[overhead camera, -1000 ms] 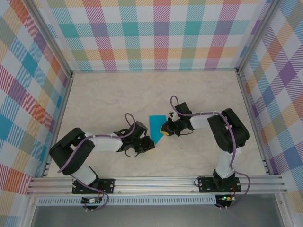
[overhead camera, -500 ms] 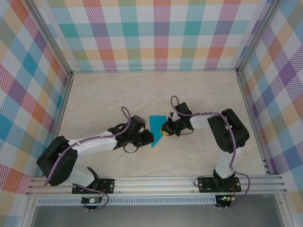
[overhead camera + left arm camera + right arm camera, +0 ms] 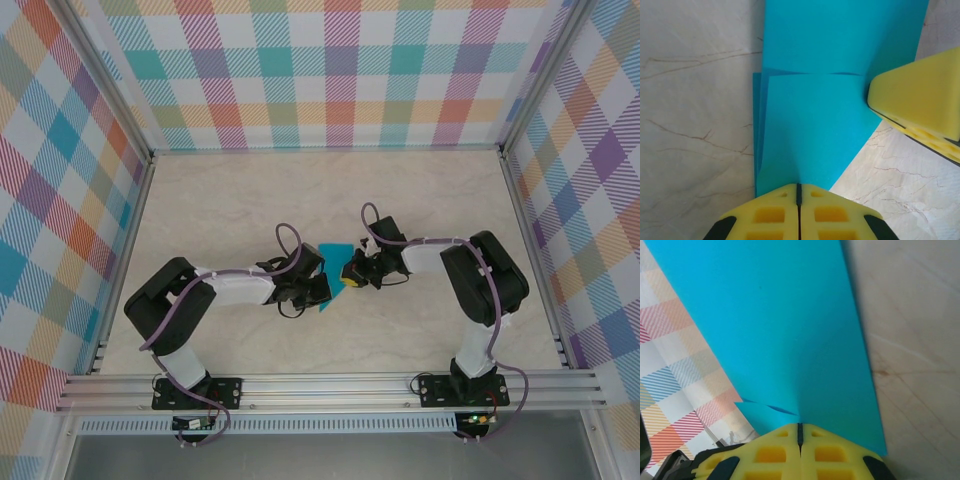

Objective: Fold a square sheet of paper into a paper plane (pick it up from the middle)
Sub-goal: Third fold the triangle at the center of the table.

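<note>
The teal-blue sheet of paper (image 3: 333, 257) lies mid-table, folded into overlapping layers, wide at the far end and narrowing toward the near end. My left gripper (image 3: 319, 292) is shut on its near edge; in the left wrist view the yellow jaws (image 3: 798, 188) meet on the paper (image 3: 825, 75). From the right, my right gripper (image 3: 347, 277) is shut on the paper's right edge, and its yellow finger (image 3: 922, 102) shows in the left wrist view. In the right wrist view the paper (image 3: 775, 330) rises from the closed jaws (image 3: 800, 428), lifted off the table.
The marble-look tabletop (image 3: 220, 210) is bare around the paper. Plaid walls (image 3: 340, 70) enclose it on three sides. An aluminium rail (image 3: 330, 390) carrying both arm bases runs along the near edge.
My left gripper has come in toward the paper and closed on its near edge, and the left arm has swung closer to the centre. The right gripper has held still on the paper.
</note>
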